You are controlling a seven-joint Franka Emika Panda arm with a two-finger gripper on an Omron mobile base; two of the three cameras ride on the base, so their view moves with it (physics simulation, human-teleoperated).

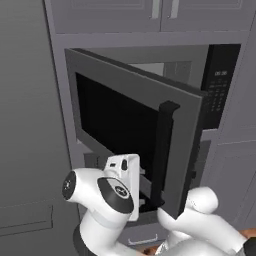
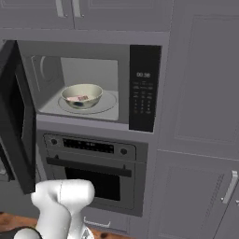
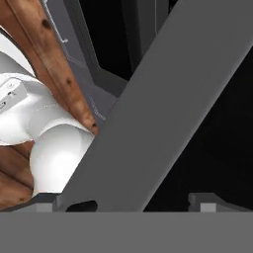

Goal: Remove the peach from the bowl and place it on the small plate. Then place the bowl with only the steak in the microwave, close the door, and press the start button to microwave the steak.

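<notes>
The microwave (image 2: 46, 51) stands open, and the pale bowl (image 2: 82, 95) sits on its turntable with the pink steak (image 2: 78, 98) inside. The door (image 1: 125, 115) hangs half open, hinged at the left, its dark bar handle (image 1: 165, 150) toward me. My white hand (image 1: 126, 172) is low against the door's outer face, left of the handle. In the hand view my gripper (image 3: 128, 202) is open, and the grey frame of the door (image 3: 163, 108) slants close across it with nothing held. The black keypad panel (image 2: 142, 91) is right of the cavity. The peach and the small plate are out of view.
An oven (image 2: 91, 168) with a horizontal handle sits directly below the microwave. Grey cabinet fronts (image 2: 200, 93) fill the wall to the right and above. The wooden floor (image 3: 44, 59) shows beneath the arm.
</notes>
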